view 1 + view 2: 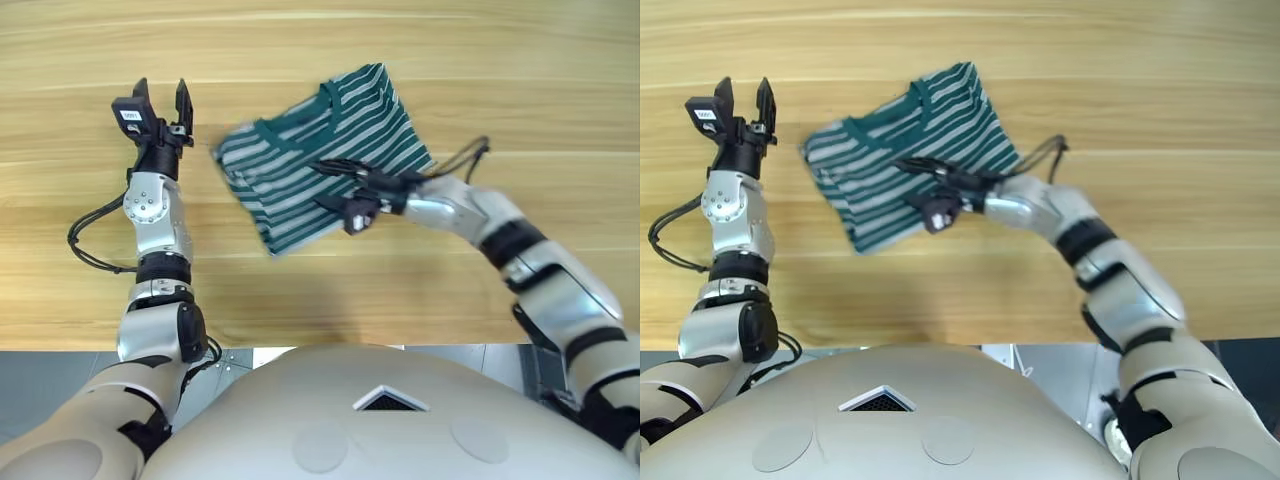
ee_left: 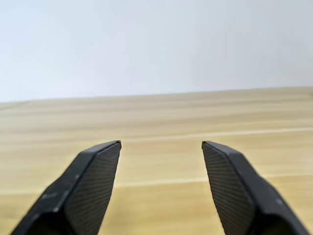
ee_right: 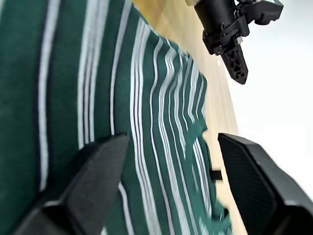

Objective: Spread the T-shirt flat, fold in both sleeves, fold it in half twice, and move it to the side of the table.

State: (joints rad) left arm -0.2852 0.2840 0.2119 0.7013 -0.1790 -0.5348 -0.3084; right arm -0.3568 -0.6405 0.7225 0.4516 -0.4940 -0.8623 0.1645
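The folded green-and-white striped cotton T-shirt (image 1: 320, 160) lies on the light wooden desk (image 1: 500, 80). Its long axis runs diagonally, from the robot's near left to the far right. The neckline sits on the far long edge. The right gripper (image 1: 325, 185) is over the near half, jaws apart with striped cloth between and below them. The left gripper (image 1: 162, 95) is level, pointing forward, jaws apart and holding nothing, with the shirt's left corner just to their right and not touching.

green white-striped T-shirt (image 1: 320, 160), light wood table (image 1: 520, 80)
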